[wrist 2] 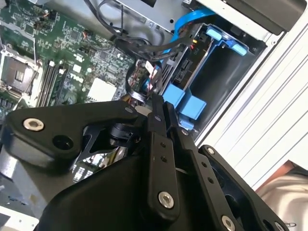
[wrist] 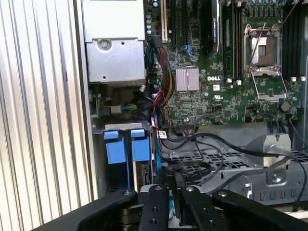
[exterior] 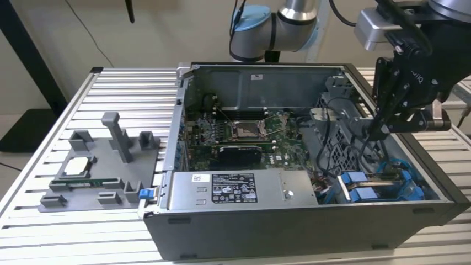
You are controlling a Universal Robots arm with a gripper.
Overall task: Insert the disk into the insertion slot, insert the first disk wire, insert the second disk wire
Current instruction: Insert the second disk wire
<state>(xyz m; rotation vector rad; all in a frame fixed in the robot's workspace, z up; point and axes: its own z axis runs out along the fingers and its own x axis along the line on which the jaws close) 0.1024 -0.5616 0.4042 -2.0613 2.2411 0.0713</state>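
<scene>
The disk's blue carrier tabs point(exterior: 365, 186) point(wrist 2: 184, 102) point(wrist: 126, 146) sit in the insertion slot point(exterior: 414, 186) point(wrist 2: 226, 79), a grey cage in the case's near corner at the exterior view's right. The disk's edge point(wrist 2: 184, 72) shows inside the bay. My gripper point(exterior: 378, 131) point(wrist 2: 159, 102) point(wrist: 171, 177) hangs just above that cage with its fingers pressed together. A black disk wire point(wrist: 192, 169) loops at the fingertips and seems pinched between them. A blue wire point(wrist 2: 186, 23) point(exterior: 390, 164) arcs over the cage.
The open computer case point(exterior: 309, 232) lies on a slatted aluminium table point(exterior: 44, 221). Inside are the motherboard with its CPU socket point(exterior: 246, 130) and a labelled power-supply box point(exterior: 235, 190). A grey fixture point(exterior: 103, 165) with parts stands at the exterior view's left. Loose black cables point(exterior: 327, 138) cross near the cage.
</scene>
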